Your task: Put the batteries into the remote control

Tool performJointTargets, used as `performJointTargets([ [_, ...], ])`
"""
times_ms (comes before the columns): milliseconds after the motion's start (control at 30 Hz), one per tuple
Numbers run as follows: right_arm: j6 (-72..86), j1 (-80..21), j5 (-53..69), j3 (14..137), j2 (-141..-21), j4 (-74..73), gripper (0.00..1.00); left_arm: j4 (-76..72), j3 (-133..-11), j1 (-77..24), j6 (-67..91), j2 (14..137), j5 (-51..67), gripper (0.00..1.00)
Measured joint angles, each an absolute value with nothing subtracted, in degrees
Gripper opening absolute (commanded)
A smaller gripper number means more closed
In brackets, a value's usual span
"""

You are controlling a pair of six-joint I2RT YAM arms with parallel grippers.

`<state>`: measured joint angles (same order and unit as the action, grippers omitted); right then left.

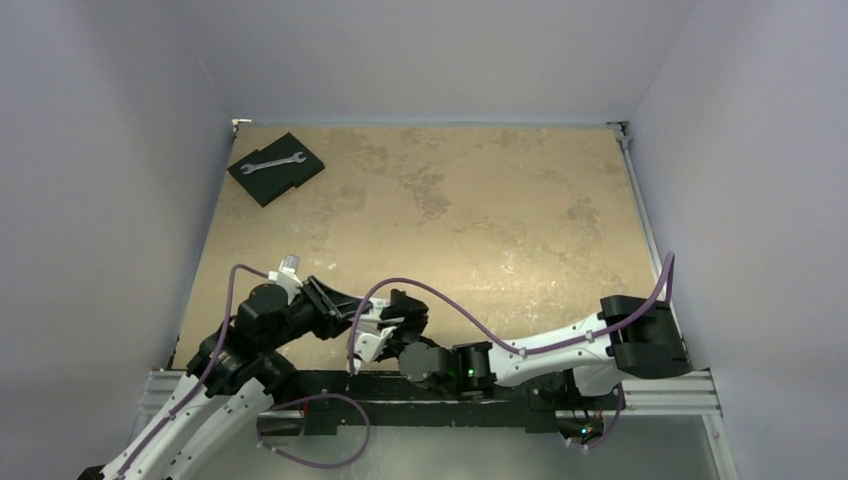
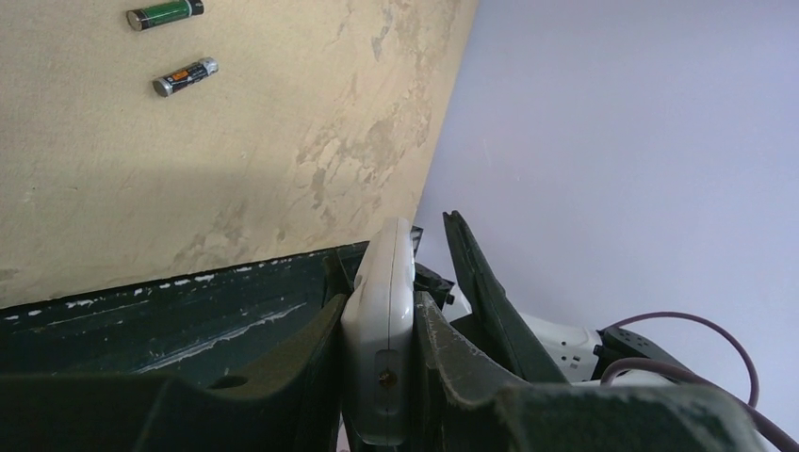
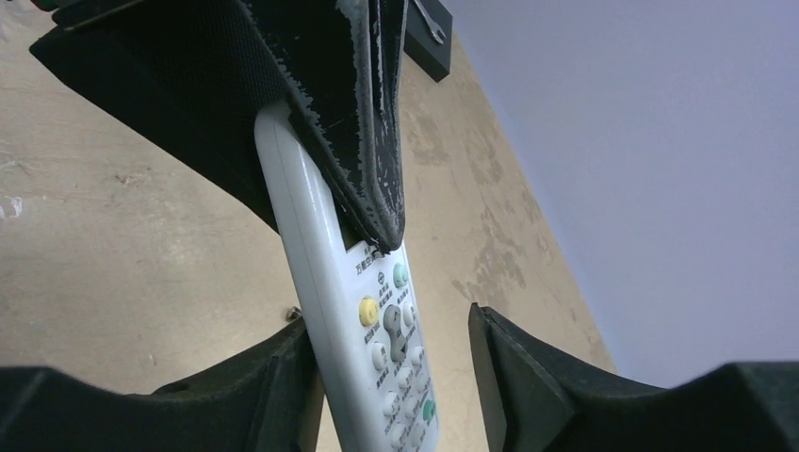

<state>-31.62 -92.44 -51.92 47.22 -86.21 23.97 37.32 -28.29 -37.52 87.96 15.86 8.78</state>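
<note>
Left gripper (image 2: 377, 325) clamped on remote (image 2: 380, 273) | right gripper (image 3: 386, 325): fingers apart, straddling its button end | batteries (image 2: 186, 77) on table (image 2: 245, 151) beyond left fingers, none loaded yet

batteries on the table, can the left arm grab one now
Probably not: the left hand is shut on the slim white remote control, though the two small cylindrical batteries lie in the open.

The desk (image 1: 500, 200) has a tan, mottled top with paler worn patches. Plain lavender-grey walls enclose it on three sides: back wall (image 1: 430, 60), left wall (image 1: 100, 200), right wall (image 1: 750, 150). A metal frame rail (image 1: 692, 385) borders the near edge. A black pad (image 1: 262, 185) in the far left corner carries a wrench (image 1: 272, 162). Lighting is even and diffuse.
</note>
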Motion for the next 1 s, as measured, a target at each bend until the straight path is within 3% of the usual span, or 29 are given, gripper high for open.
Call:
performJointTargets([
  [100, -32.0, -92.6, -52.2, 46.7, -86.2, 24.9, 0.48, 36.9, -28.5, -37.5, 88.0, 15.9, 8.9, 0.0],
  [400, -32.8, -93.3, -53.4, 45.8, -86.3, 25.9, 0.0, 35.9, -28.6, -37.5, 89.0, 17.0, 9.8, 0.2],
  [500, -32.8, -93.4, -53.5, 45.4, -86.3, 26.9, 0.0, 35.9, -28.6, -37.5, 89.0, 17.0, 9.9, 0.34],
  [633, -32.4, -93.3, -54.5, 44.6, -86.2, 27.9, 0.0, 35.6, -28.6, -37.5, 88.4, 17.0, 10.3, 0.69],
  [700, -32.3, -93.2, -55.0, 44.1, -86.2, 27.9, 0.0, 35.5, -28.6, -37.5, 88.1, 17.0, 10.5, 0.79],
  [833, -32.1, -93.2, -56.3, 43.0, -86.2, 28.2, 0.0, 35.2, -28.6, -37.5, 87.2, 17.0, 10.7, 0.88],
  [1000, -31.0, -93.2, -56.7, 41.5, -84.9, 27.8, 0.0, 34.3, -28.6, -37.5, 85.4, 17.0, 10.9, 0.91],
])
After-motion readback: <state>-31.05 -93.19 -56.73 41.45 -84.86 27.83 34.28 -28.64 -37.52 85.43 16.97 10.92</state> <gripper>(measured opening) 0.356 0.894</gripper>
